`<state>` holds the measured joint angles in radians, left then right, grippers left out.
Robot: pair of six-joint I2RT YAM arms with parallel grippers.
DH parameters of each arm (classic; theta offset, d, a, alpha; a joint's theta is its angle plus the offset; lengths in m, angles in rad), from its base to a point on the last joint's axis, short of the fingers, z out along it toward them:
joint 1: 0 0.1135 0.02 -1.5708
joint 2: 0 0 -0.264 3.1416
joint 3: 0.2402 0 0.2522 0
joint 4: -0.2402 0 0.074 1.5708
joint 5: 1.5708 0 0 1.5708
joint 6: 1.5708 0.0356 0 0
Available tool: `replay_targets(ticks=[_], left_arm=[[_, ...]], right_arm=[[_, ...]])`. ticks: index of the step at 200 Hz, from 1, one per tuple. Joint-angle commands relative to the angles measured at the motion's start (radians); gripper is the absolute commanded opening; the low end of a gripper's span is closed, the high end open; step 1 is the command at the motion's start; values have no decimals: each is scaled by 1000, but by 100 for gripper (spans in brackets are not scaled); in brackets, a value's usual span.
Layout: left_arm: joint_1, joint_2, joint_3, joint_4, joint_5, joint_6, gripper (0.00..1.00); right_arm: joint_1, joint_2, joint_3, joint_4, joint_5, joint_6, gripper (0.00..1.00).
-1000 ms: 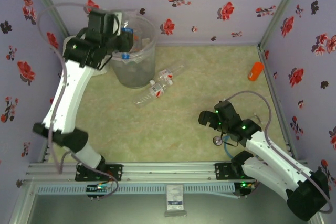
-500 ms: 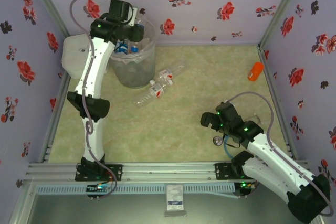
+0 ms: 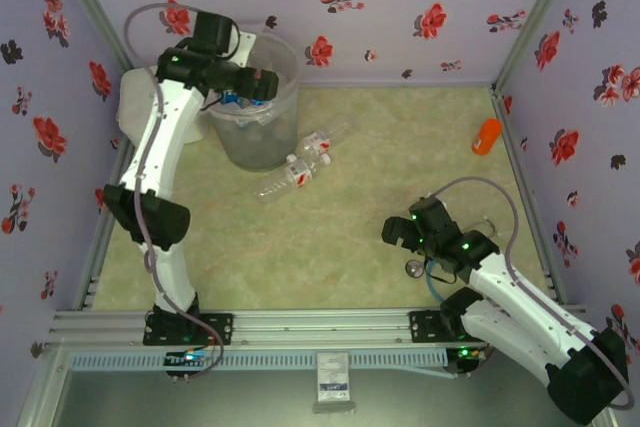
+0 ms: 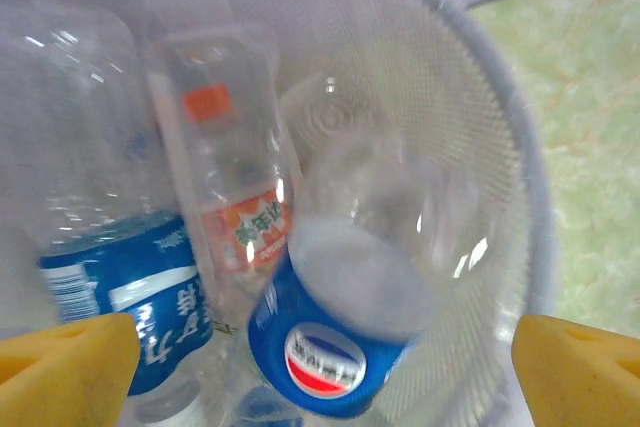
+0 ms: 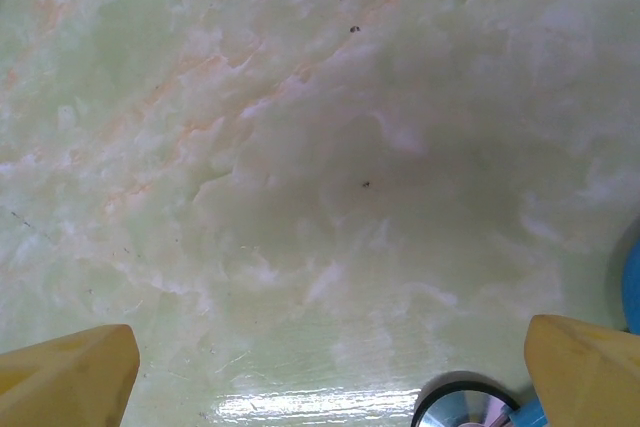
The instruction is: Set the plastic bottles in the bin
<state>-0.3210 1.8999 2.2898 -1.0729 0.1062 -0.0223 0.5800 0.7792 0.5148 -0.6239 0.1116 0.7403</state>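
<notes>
My left gripper (image 3: 258,87) hangs open over the mouth of the bin (image 3: 255,142), a translucent grey bucket at the back left. In the left wrist view its yellow fingertips (image 4: 62,369) stand wide apart. Between and below them, a blurred clear bottle with a blue label (image 4: 335,342) lies loose inside the bin (image 4: 500,147). Beside it lie a blue-labelled bottle (image 4: 130,297) and a red-white one (image 4: 240,227). Two more plastic bottles (image 3: 318,142) (image 3: 283,180) lie on the table right of the bin. My right gripper (image 3: 396,231) is open low over bare table (image 5: 320,197).
A solid orange bottle-shaped object (image 3: 487,135) stands by the right wall. A white box (image 3: 133,107) sits left of the bin, behind my left arm. A round metal part (image 5: 462,409) shows at the bottom of the right wrist view. Flowered walls close in three sides.
My left arm swung over the bin and its gripper opened, letting go of the blue-labelled bottle into the bin. The right arm has barely moved.
</notes>
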Motion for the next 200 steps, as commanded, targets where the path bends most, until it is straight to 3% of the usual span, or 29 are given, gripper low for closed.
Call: replay_targets(ticks=[1,45,65,87,103,127,151,175,200], left_arm=[[9,-73,30,9,30,16,96],[-3,-167,-22,7,31,20,96],[-26,-289,-177,42,24,48,96],[-64,-464,-430,118,-19,27,96],[-77,-603,-628,192,-30,-49,95],[-94,-800,-934,274,-26,-183,94],[-101,-949,-1201,338,62,-265,94],[-106,-991,-1344,352,84,-313,94],[-107,-999,-1411,364,26,-303,94]], right_arm=[[-8,-1,-13,21,4,7,100],[-8,9,1,42,-4,14,99],[-8,13,-1,101,-35,45,99],[-6,43,-32,301,-93,143,98],[6,122,-26,455,-118,192,95],[45,268,54,540,-67,199,93],[86,419,127,665,-26,225,90],[118,603,222,783,-27,251,87],[151,782,361,818,-20,252,82]])
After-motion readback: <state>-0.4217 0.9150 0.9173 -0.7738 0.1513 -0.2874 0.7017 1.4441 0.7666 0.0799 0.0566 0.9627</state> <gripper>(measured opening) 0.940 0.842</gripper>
